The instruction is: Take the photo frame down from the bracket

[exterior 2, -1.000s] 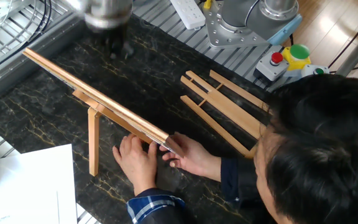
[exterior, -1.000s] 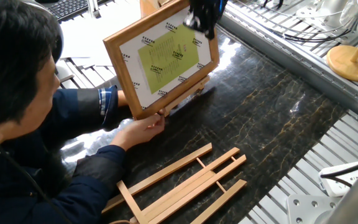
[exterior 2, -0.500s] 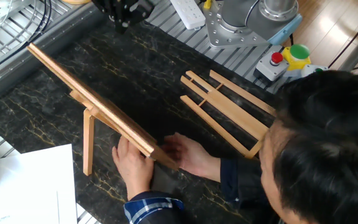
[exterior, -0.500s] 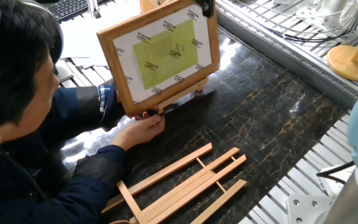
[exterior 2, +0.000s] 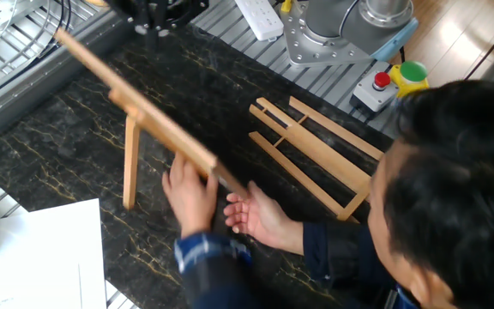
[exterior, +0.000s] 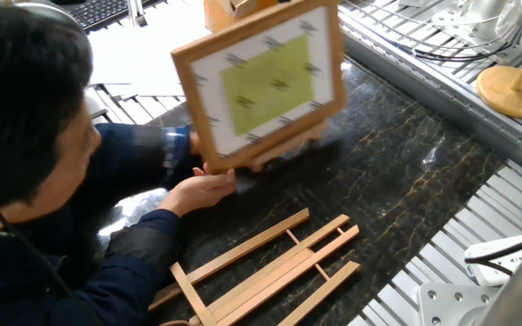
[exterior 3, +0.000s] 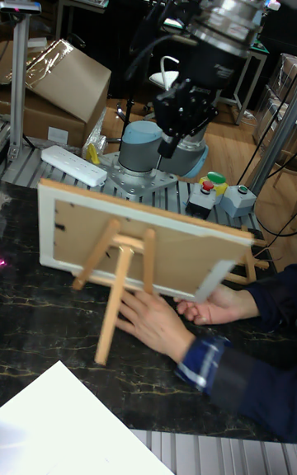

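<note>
**Dark marble tabletop: frame shifts while the claw hangs clear**

Dark marble table (exterior: 406, 181) sits under a gripper (exterior 3: 183, 124) that now hangs above the photo frame (exterior: 265, 86), touching nothing; its fingers look close together, though I cannot tell for sure. Half a second ago it was by the frame's top corner. Since then the frame and bracket (exterior 3: 120, 273) have slid sideways, a person's hands (exterior 2: 191, 193) steadying the lower edge. The frame rests on the bracket, so the removal is not yet done. The tall view best shows the back and legs; one fixed view shows the yellow-green sheet. A spare slatted easel (exterior: 270, 267) lies nearby.
</note>
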You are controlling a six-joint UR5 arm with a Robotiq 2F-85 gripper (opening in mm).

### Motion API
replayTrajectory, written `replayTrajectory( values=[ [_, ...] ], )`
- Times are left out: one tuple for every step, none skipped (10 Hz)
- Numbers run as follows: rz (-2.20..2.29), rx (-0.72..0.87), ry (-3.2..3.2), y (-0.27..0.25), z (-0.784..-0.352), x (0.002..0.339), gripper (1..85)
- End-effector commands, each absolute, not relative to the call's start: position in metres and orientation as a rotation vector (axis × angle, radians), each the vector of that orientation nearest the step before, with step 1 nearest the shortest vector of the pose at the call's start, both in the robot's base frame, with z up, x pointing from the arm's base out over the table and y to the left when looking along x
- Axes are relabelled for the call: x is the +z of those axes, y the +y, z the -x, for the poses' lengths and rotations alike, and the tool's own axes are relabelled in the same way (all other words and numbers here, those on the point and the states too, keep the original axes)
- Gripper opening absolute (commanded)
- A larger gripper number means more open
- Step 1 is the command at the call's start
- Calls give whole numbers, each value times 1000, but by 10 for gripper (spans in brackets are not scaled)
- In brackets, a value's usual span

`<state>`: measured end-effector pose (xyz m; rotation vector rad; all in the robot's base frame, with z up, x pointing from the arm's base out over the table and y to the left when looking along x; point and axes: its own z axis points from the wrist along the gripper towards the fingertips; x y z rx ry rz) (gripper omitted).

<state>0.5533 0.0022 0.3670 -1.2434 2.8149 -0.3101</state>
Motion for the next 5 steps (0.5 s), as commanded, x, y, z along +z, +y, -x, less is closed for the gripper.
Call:
replayTrajectory(
  values=[
    [1547,-276,2671,16,-556,370,10],
    [1563,-183,2732,23,-536,368,10],
    [1592,-184,2760,19,-527,368,10],
    [1574,-220,2752,15,-533,369,10],
    [1674,-190,2709,18,-529,368,23]
  ],
)
